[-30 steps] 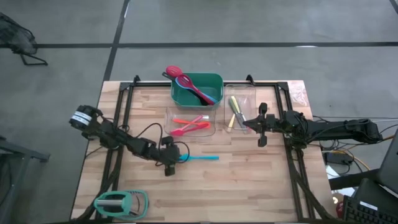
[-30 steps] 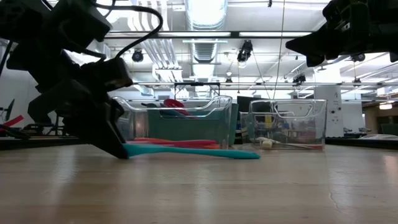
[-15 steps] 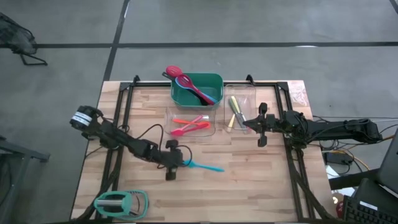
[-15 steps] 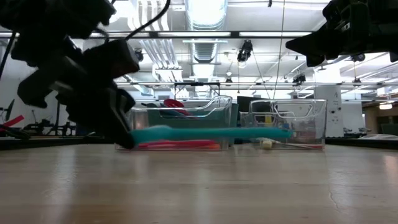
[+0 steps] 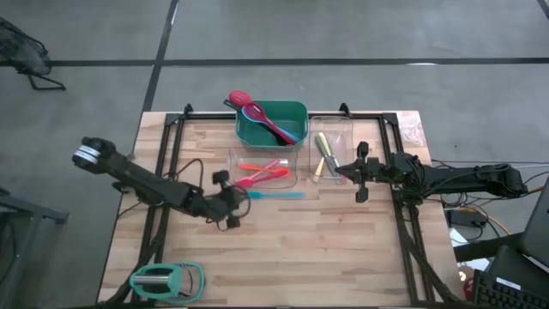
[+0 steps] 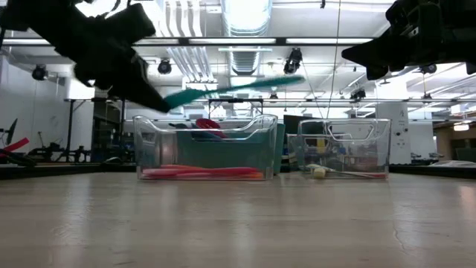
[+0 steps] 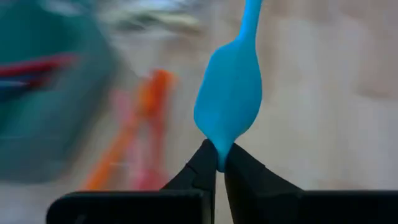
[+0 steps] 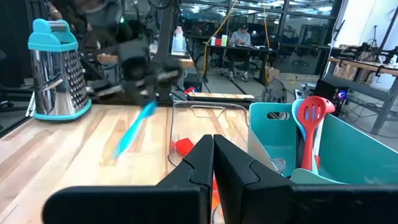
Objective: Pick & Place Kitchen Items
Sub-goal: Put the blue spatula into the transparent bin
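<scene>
My left gripper (image 5: 238,196) is shut on a blue spoon (image 5: 276,195), held in the air just near of the middle clear bin (image 5: 262,169). That bin holds orange and pink utensils (image 5: 262,174). The spoon also shows in the low view (image 6: 230,88) and the right wrist view (image 8: 134,130). My right gripper (image 5: 339,173) is shut and empty, high over the right clear bin (image 5: 333,154), which holds yellow utensils (image 5: 322,153). The green bin (image 5: 296,110) at the far side holds red and blue utensils (image 5: 262,116). My left gripper pinches the rim of the spoon's bowl end (image 7: 219,149) between its two fingertips (image 7: 205,163). The fingers come from the table's left, roughly in line with the spoon. The spoon is lifted clear, and its handle (image 6: 275,80) slants upward away from the fingers, toward the table's right.
A mint-green and grey grater (image 5: 165,279) lies at the table's near left corner. The three bins stand together at the table's far middle. Bare wood lies between the bins and the near edge. People sit at desks beyond the table in the right wrist view (image 8: 239,36).
My left gripper has risen and gone toward the far edge, up to the middle clear bin, still shut on the blue spoon. The spoon has gone from lying on the table to lifted clear above bin height, its handle end tipped up.
</scene>
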Controlling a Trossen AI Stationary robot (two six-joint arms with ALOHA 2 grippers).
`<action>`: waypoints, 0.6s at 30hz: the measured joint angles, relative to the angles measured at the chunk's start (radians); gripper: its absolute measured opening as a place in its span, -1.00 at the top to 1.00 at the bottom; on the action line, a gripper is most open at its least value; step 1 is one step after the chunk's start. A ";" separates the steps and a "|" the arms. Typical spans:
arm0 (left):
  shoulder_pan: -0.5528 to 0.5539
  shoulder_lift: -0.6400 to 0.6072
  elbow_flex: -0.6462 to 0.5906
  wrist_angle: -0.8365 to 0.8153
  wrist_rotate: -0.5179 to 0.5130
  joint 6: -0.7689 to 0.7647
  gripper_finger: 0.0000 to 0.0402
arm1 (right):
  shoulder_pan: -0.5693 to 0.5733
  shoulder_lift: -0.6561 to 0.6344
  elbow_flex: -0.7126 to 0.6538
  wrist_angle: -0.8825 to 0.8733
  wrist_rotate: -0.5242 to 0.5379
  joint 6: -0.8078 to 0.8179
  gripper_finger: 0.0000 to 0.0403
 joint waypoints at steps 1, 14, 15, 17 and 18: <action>0.000 -0.019 -0.002 -0.004 -0.060 -0.001 0.89 | 0.000 0.000 0.000 0.000 0.000 0.000 0.96; 0.084 -0.025 -0.005 -0.051 -0.326 -0.088 0.89 | 0.000 0.000 0.000 0.000 0.000 0.000 0.96; 0.095 -0.019 -0.005 -0.060 -0.327 -0.098 0.89 | 0.000 0.000 0.000 0.000 0.000 0.000 0.96; 0.113 -0.007 -0.005 -0.068 -0.325 -0.103 0.91 | 0.000 0.000 0.000 0.000 0.000 0.000 0.96; 0.122 -0.002 -0.005 -0.067 -0.320 -0.103 0.92 | 0.000 0.000 0.000 0.000 0.000 0.000 0.96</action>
